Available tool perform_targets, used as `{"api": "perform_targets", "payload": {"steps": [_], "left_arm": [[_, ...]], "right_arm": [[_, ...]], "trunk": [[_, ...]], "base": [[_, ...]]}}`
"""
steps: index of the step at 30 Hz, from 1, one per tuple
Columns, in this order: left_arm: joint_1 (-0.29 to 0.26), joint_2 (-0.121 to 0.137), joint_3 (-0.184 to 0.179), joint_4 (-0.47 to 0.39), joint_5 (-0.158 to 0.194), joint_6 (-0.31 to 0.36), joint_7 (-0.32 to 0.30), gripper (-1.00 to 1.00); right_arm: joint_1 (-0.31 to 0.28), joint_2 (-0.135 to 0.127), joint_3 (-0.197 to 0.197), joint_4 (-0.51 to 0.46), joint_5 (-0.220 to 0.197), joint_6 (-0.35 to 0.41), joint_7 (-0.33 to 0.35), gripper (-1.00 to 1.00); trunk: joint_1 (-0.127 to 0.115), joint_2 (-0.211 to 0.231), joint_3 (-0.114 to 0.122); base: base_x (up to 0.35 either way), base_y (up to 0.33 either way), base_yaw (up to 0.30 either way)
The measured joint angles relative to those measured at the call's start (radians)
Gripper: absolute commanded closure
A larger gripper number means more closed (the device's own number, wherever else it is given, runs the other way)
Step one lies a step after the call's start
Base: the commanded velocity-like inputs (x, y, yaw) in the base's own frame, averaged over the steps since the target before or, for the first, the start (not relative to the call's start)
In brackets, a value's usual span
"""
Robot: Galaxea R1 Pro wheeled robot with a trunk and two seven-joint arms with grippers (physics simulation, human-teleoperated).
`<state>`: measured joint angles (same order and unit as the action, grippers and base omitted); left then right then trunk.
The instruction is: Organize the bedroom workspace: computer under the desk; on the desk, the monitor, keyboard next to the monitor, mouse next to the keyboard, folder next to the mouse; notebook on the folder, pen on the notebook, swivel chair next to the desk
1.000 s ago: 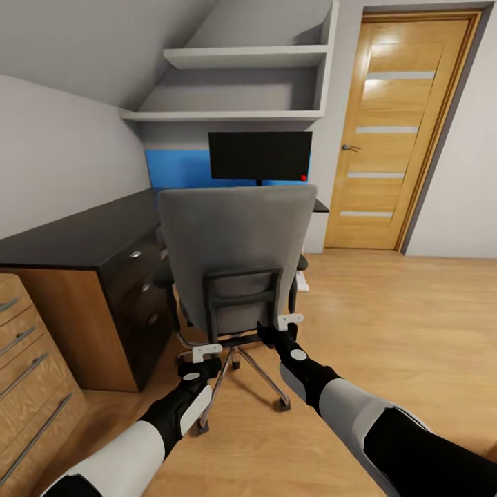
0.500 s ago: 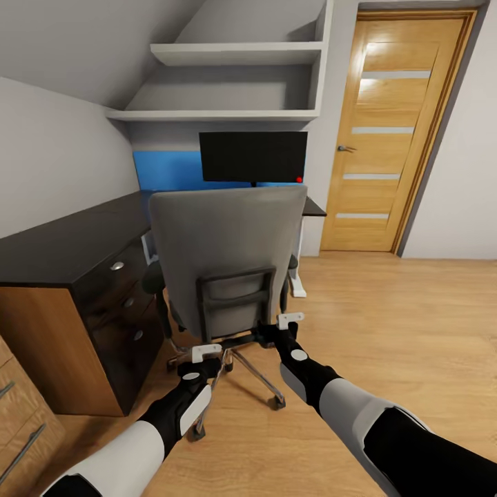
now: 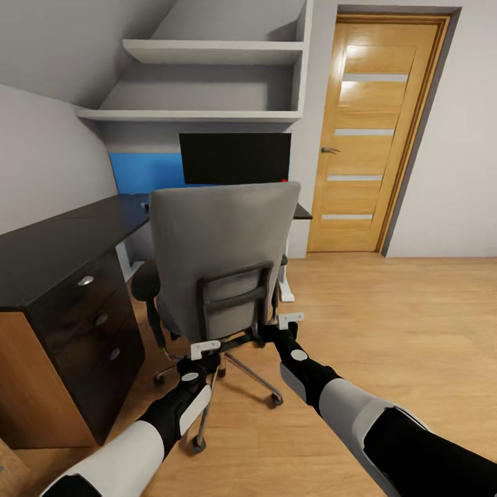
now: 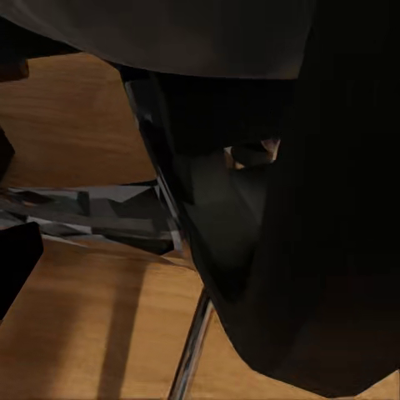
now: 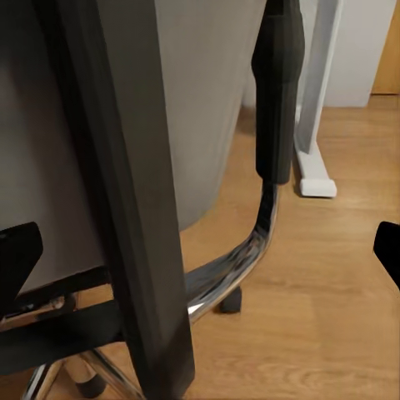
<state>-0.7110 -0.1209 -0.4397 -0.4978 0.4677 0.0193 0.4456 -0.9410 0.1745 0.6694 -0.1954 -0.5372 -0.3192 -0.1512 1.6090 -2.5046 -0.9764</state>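
Swivel chair (image 3: pixel 221 255) is standing with its back to the robot, in front of the table (image 3: pixel 131 207); the monitor (image 3: pixel 235 157) is sitting on the table behind it. Left gripper (image 3: pixel 205 348) and right gripper (image 3: pixel 290 319) are reaching at the chair's lower back frame; jaw state cannot be told for either. Black drawer unit (image 3: pixel 62 304) is standing at left.
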Motion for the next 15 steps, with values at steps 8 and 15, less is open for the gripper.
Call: {"api": "perform_targets", "payload": {"steps": [8,15], "left_arm": [[0.000,0.000,0.000,0.001,0.003,-0.008,0.000,-1.00],[0.000,0.000,0.000,0.001,0.003,-0.009,0.000,-1.00]], "right_arm": [[0.000,0.000,0.000,0.000,0.000,0.000,0.000,-1.00],[0.000,0.000,0.000,0.000,0.001,0.000,0.000,-1.00]], "trunk": [[0.000,0.000,0.000],[0.000,0.000,0.000]], "base": [[0.267,0.000,-0.001],[0.276,0.096,0.000]]}}
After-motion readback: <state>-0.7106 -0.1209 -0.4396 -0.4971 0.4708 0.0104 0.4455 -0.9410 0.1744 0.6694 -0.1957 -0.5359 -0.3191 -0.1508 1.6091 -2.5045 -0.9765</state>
